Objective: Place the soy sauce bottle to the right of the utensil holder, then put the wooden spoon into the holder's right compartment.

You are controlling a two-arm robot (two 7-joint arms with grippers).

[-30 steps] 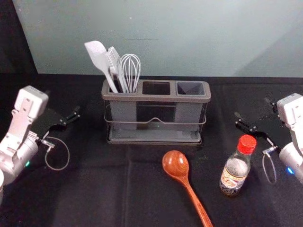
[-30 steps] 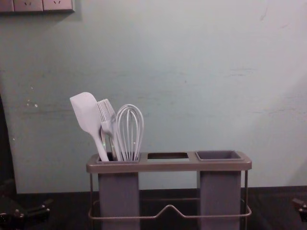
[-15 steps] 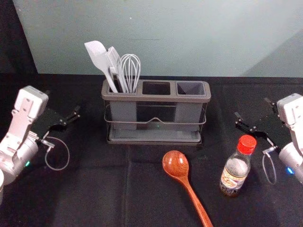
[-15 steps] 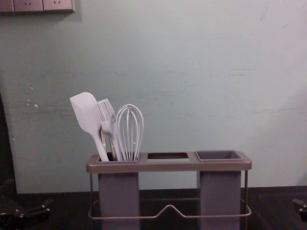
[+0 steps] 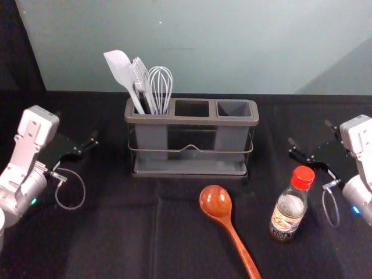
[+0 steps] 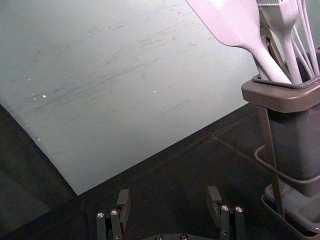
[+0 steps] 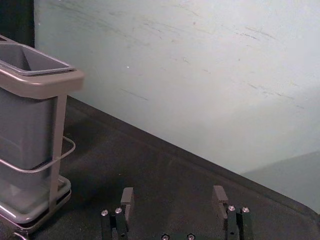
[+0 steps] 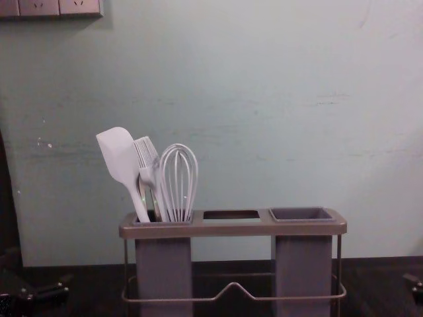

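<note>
Bottle (image 5: 286, 218) and spoon (image 5: 215, 201) set toward near edge of table (image 5: 116, 247), presumably for reach; left end effector (image 6: 168, 194) and right end effector (image 7: 173, 193) held wide, toward side edges.

A pale grey-green wall (image 5: 232, 46) stands behind the table's far edge. Black cloth (image 5: 110, 250) covers the table, with faint creases running toward the near edge and across the left half. Past the far left corner, the wall gives way to a dark upright surface (image 5: 16, 52), cloth or panel, I can't tell which. Thin scuffs (image 6: 95, 85) and small white specks mark the wall. A soft shadow (image 5: 346, 75) slants above the far right corner. Sockets (image 8: 39, 7) sit high at the chest view's upper left.
</note>
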